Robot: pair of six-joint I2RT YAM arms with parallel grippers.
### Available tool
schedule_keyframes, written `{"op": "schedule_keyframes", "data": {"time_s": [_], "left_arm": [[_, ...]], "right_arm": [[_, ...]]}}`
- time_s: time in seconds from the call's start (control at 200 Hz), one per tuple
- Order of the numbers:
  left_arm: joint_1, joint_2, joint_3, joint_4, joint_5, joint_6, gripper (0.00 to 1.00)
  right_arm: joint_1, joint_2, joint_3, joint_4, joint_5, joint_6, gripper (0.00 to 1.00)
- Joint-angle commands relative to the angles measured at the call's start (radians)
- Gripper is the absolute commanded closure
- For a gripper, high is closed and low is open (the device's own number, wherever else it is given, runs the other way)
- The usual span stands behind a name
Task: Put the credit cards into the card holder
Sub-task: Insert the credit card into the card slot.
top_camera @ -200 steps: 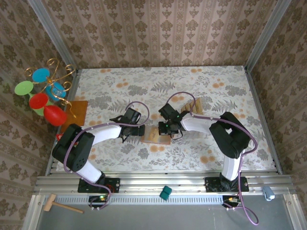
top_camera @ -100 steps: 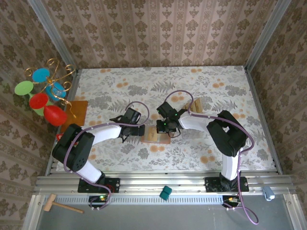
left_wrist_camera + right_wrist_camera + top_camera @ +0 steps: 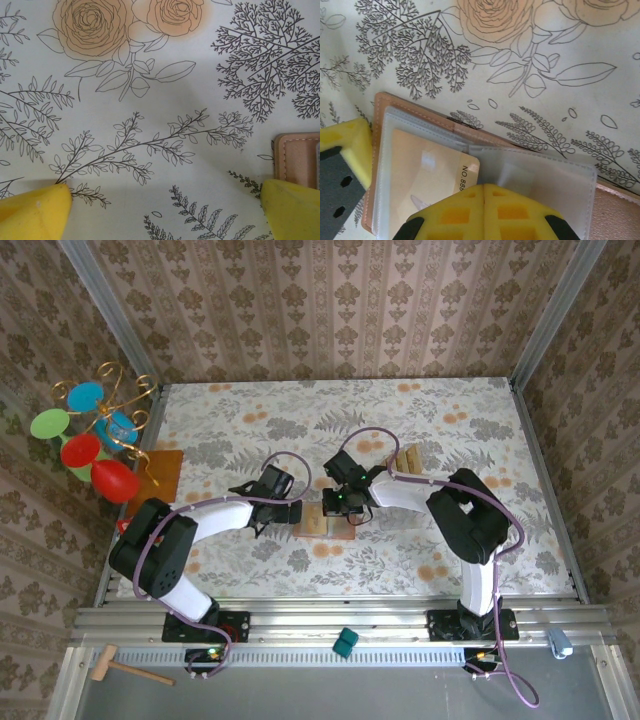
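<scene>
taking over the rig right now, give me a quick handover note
Left gripper: open, empty, beside the card holder's edge.
Right gripper: shut, tips over the open holder at a credit card's edge.
Done: that card appears partly in a clear sleeve.
Left: seat it, then load the other credit cards lying further back on the table.

The right gripper (image 3: pixel 342 502), jaws pressed together, has slid a little toward the worktop's left edge over the card holder (image 3: pixel 314 526); the right arm's elbow (image 3: pixel 468 523) swung left too, but the holder has stayed in place
</scene>
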Motion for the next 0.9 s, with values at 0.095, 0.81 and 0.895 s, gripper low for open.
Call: {"op": "schedule_keyframes", "data": {"time_s": [0.095,0.81,0.895], "left_arm": [[-0.008,0.015,-0.005,0.001,0.011,-0.003,0.02],[0.007,-0.121,-0.084,-0.064,0.0,-0.019,0.01],[0.006,-0.125,-0.101,-0.061,0.001,-0.026,0.01]], "right_arm": [[0.009,-0.018,0.025,-0.004,-0.022,0.017,1.0],[0.043,-0.103,-0.105,-0.013,0.021,0.03,1.0],[0.048,-0.101,-0.109,-0.009,0.022,0.036,1.0]]}}
